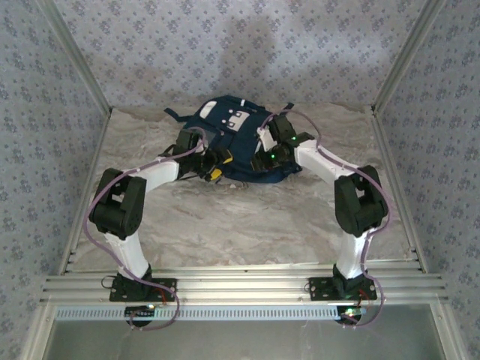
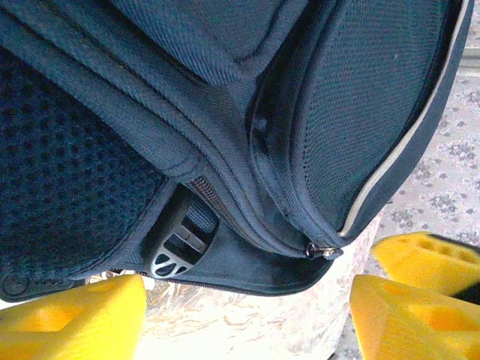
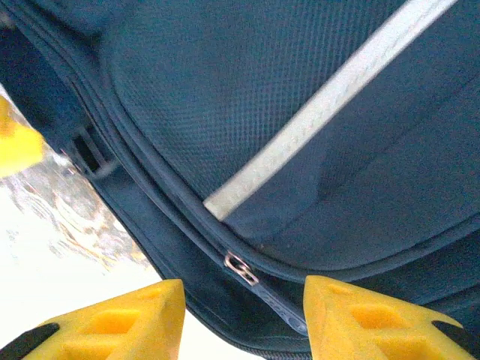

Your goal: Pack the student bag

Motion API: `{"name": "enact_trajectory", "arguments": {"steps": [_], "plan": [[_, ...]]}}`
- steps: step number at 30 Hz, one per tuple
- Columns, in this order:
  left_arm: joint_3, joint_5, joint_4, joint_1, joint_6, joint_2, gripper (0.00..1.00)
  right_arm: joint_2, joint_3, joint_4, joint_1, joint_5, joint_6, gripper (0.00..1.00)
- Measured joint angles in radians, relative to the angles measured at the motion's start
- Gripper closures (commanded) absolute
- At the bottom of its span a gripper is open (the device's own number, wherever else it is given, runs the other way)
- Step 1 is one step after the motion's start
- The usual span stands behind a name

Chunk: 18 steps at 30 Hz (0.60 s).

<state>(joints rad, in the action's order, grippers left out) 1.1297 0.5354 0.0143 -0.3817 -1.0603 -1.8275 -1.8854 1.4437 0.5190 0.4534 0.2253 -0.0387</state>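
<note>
The student bag [image 1: 234,139], navy with white tabs, lies at the back middle of the marbled table [image 1: 240,221]. My left gripper [image 1: 213,169] is at the bag's near-left edge. In the left wrist view the gripper [image 2: 247,324] is open, its yellow fingers [image 2: 71,319] wide apart just short of the bag's lower seam, where a metal zip slider [image 2: 319,250] and a grey strap buckle [image 2: 177,253] show. My right gripper [image 1: 262,160] is at the bag's near-right side. In its wrist view it [image 3: 244,321] is open and straddles the bag's edge, with a zip slider [image 3: 241,268] and its dark pull between the fingers [image 3: 367,319]. A white stripe [image 3: 322,112] crosses the fabric.
Patterned walls with metal posts [image 1: 394,71] close in the table on three sides. Aluminium rails [image 1: 240,286] carry both arm bases at the near edge. Bare table lies between the bases and the bag.
</note>
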Motion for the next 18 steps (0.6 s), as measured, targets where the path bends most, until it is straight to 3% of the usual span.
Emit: {"name": "enact_trajectory", "arguments": {"steps": [7,14,18], "plan": [[0.000,-0.009,-0.012,0.000,-0.012,-0.040,0.27,-0.033,0.001,0.020,0.011,-0.032,0.048,0.53],[0.000,-0.006,-0.016,0.000,-0.024,-0.054,0.27,-0.072,0.020,0.039,0.056,-0.142,0.101,0.53],[0.000,-0.005,-0.016,0.000,-0.026,-0.055,0.27,-0.084,0.025,0.040,0.068,-0.167,0.123,0.66]]}}
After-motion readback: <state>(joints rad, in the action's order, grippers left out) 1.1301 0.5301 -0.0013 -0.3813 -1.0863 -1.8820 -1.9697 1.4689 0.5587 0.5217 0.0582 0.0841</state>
